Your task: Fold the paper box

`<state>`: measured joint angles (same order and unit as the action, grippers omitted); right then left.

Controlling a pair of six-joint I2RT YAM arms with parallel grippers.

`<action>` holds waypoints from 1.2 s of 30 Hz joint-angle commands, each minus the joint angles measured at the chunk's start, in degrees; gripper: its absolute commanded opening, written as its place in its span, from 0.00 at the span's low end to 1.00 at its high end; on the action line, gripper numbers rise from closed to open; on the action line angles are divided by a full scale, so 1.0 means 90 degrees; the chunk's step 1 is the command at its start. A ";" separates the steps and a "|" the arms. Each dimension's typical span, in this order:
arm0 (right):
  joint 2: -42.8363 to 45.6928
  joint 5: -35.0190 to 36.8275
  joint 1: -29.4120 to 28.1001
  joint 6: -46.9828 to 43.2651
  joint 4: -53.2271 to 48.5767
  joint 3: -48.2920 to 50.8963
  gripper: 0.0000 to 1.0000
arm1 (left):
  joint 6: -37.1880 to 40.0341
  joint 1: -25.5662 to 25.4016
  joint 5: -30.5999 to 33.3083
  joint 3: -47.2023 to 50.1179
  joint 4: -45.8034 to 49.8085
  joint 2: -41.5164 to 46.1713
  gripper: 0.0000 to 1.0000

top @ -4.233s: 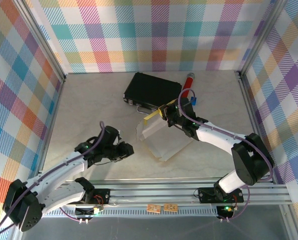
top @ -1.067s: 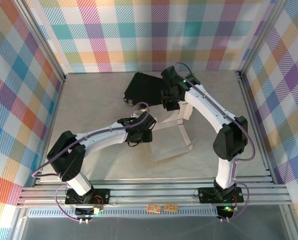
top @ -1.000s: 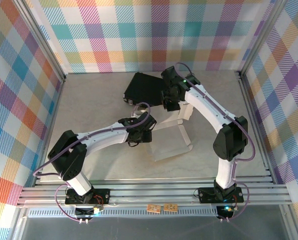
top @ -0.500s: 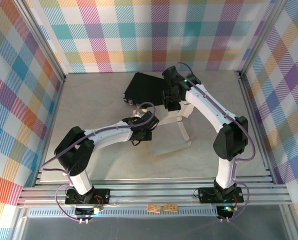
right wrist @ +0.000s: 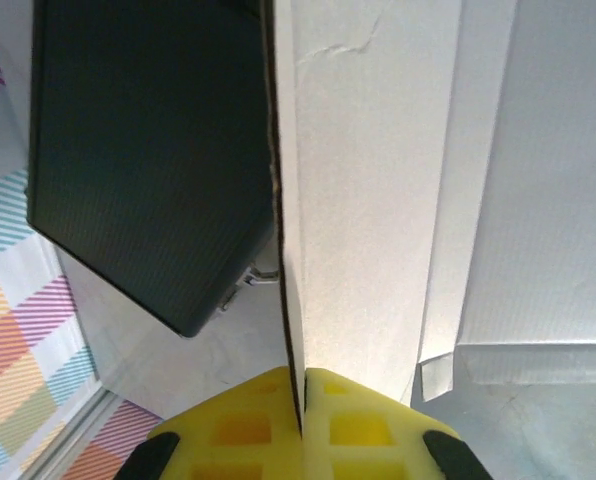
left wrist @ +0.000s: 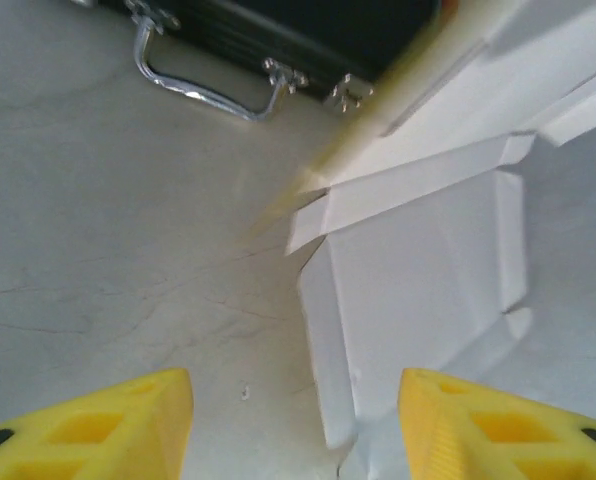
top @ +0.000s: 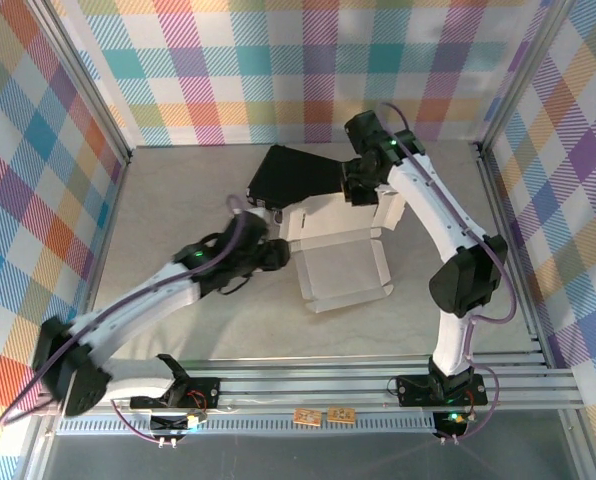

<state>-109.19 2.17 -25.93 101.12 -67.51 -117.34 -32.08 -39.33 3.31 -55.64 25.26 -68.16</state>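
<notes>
While the right claw (right wrist: 301, 385) pinches the paper box (top: 343, 270): black case (top: 298, 175) lies just behind it.
Left claw (left wrist: 293, 392): spread, near the box edge.

Bare table (top: 178, 200) lies open to the left of the paper box (top: 343, 270), along its near side, and on its right up to the frame rail. Behind the box the way is shut: its raised back panel stands just in front of the black case (top: 293, 172), whose metal handle (left wrist: 203, 85) lies in the narrow gap between them. The right gripper (top: 361, 192) is pinched on that panel's edge. The left gripper (top: 281, 256), jaws apart over bare table, sits just beside the box's left edge, its arm crossing the near-left tabletop.
</notes>
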 commanded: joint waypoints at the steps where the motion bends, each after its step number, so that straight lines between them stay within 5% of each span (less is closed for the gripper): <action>1: -0.0053 -0.0345 0.0264 -0.0154 -0.0829 -0.0285 0.00 | -0.0116 0.1025 -0.2342 0.0830 -0.0954 0.0477 0.56; 3: -0.0065 -0.0594 0.0392 -0.0123 -0.0912 -0.0319 0.00 | -0.0258 0.1529 -0.3303 0.1197 -0.1588 0.0387 0.55; 6: -0.0184 -0.0901 0.0568 -0.0094 -0.1141 -0.0582 0.00 | -0.0067 0.1553 -0.3677 0.1528 -0.2419 0.0215 0.51; 13: -0.1091 -0.1402 0.0884 -0.0433 -0.2821 -0.2494 0.00 | 0.1397 0.1075 -0.3111 0.1643 -0.3683 -0.0606 0.49; 21: -0.1047 -0.1479 0.0997 -0.0505 -0.3105 -0.2529 0.00 | 0.1673 0.0929 -0.2868 0.1883 -0.5964 -0.1410 0.50; 32: -0.1041 -0.1617 0.1109 -0.0479 -0.2964 -0.2529 0.00 | 0.1827 0.0595 -0.2748 0.1156 -0.6266 -0.2287 0.50; 36: -0.1069 -0.1667 0.1124 -0.0446 -0.2874 -0.2529 0.00 | 0.1809 0.0448 -0.2518 0.1058 -0.6105 -0.2329 0.37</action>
<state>-118.80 -11.16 -16.08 96.97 -91.77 -139.09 -16.97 -34.13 -20.71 -44.21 -27.42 -88.66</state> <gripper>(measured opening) 0.065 0.377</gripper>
